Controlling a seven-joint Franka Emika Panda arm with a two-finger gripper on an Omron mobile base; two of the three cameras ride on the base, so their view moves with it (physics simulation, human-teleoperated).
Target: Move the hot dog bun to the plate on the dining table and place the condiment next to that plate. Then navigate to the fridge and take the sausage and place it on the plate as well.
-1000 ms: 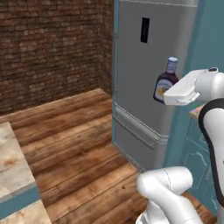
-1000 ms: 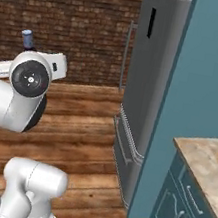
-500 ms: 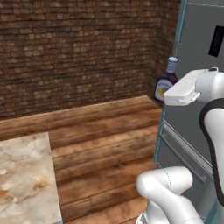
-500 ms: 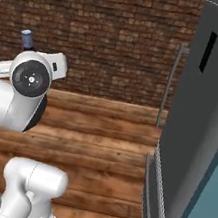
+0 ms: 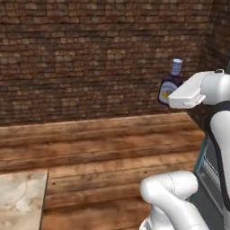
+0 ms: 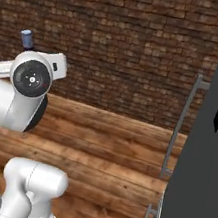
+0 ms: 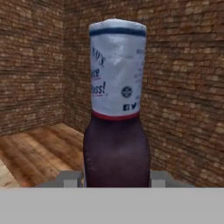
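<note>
A dark brick wall [image 5: 81, 58] backs a wooden plank floor [image 5: 99, 143]. A corner of the marbled dining table worktop [image 5: 20, 200] shows at lower left. The grey fridge [image 6: 208, 149] stands at right. The pincer [image 7: 116, 177] is clamped on the condiment [image 5: 170, 85], held upright in the air high above the floor.
</note>
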